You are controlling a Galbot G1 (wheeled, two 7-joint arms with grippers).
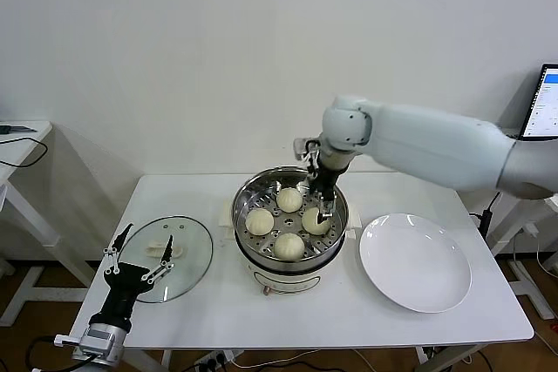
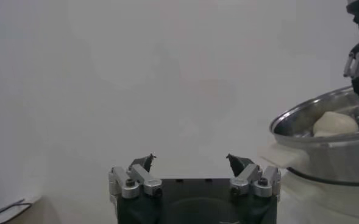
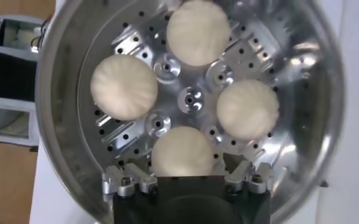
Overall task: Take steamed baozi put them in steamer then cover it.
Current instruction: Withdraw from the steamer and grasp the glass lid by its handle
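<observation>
I am looking first at my left gripper (image 1: 139,256), nearest the head camera at the worktop's (image 1: 218,315) left front corner; its fingers (image 1: 114,246) are standing wide apart and holding nothing. It is hovering over the near edge of the glass lid (image 1: 179,250), which is lying flat on the worktop just left of the steamer, I judge so that it is waiting ready for the covering step.

Moving right, the steamer (image 1: 247,191) is sitting mid-worktop on its white pot base (image 1: 288,280), and all four steamed baozi (image 3: 124,87) are resting on the perforated floor, spaced around the centre and apart from one another.

My right gripper (image 1: 319,206) is reaching down into the basket from the far right side. In the right wrist view its fingers (image 3: 125,180) are spreading wide on either side of the nearest bun (image 3: 182,152), and I cannot see them pressing on the dough, so I am reading that bun as released. The other three are lying well clear of the fingers.

Further right, the white plate (image 1: 418,260) is sitting bare, so I judge the loading done and only the lid left.
</observation>
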